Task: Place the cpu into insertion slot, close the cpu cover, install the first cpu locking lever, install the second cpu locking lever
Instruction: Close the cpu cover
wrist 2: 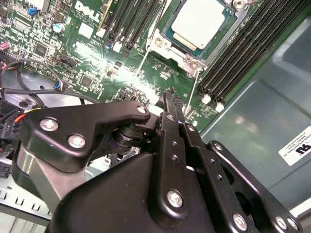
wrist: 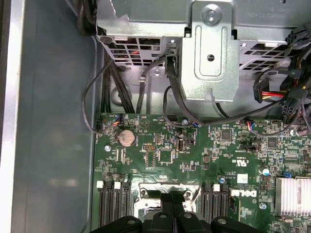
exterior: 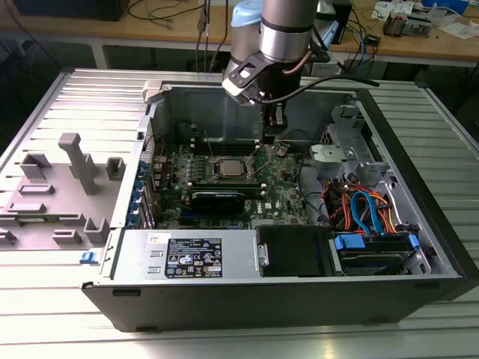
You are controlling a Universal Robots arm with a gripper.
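The cpu [wrist 2: 199,22], a flat silver-grey square, lies in the insertion slot [exterior: 229,168] on the green motherboard. The cpu cover [wrist 2: 163,44], a silver frame, lies flat around the chip. Two thin wire locking levers [wrist 2: 140,69] [wrist 2: 194,90] run out from the socket's corners toward my gripper. My gripper [wrist 2: 168,94] hangs just above the board beside the socket, its black fingers closed together with nothing between them. In the exterior view the gripper [exterior: 271,136] is toward the exterior view's right of the socket. In the first wrist view the fingertips [wrist: 172,209] cover part of the socket [wrist: 167,190].
Long black memory slots [wrist 2: 243,53] flank the socket. A black card [exterior: 217,199] lies in front of it. A metal drive cage [wrist: 209,53], cable bundles [exterior: 363,209] and the power supply [exterior: 193,258] crowd the case. A grey fixture [exterior: 71,172] stands at the exterior view's left.
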